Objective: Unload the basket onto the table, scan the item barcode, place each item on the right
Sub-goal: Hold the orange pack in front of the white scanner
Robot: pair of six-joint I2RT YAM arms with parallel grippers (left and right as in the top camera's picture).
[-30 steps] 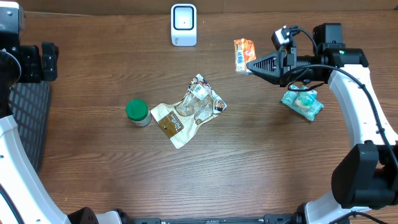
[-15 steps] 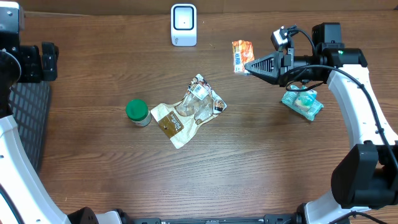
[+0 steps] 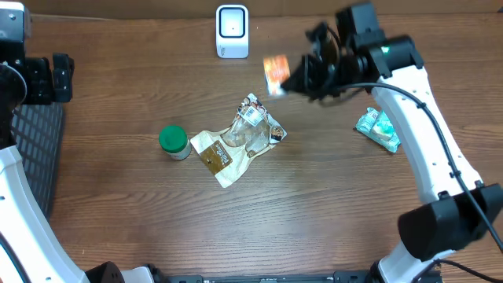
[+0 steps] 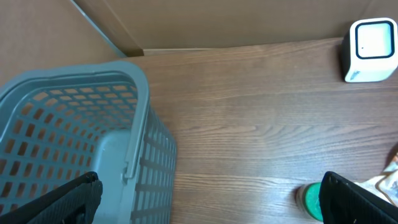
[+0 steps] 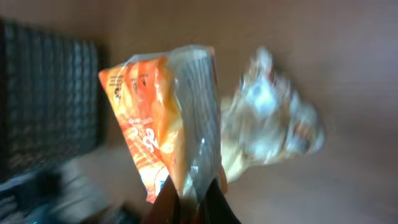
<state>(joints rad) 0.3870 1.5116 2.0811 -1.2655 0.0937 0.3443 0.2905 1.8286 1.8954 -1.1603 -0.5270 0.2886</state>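
Right hand point(image 3: 291, 78): clenched on the lower edge of an orange snack packet point(image 3: 274, 73), well up off the worktop point(image 3: 118, 220). Overhead view of this hand is blurred.

Wrist view: packet point(image 5: 165, 124) stands straight out from the fingertips point(image 5: 214, 196), pinched at its crimped clear seam. Print on it is too smeared to read, and I cannot make out a barcode.

White scanner point(image 3: 232, 31) stands upright beyond the packet, off to this hand's left, near the worktop's back edge. Packet and scanner are apart, not touching.

Below the hand and a bit to its left lies a crumpled clear bag point(image 3: 236, 141) with a brown label, flat on the worktop. It shows past the packet in the wrist view point(image 5: 270, 124).

Behind the hand, under the forearm side, lies a teal packet point(image 3: 379, 130).

Left hand point(image 4: 208, 193): fingers spread wide, nothing between them, parked at the far left. A grey mesh basket point(image 4: 68, 143) sits under its left finger. A green-lidded jar point(image 4: 311, 200) sits just inside its right finger. The scanner point(image 4: 371, 50) is ahead of this hand, to its right.
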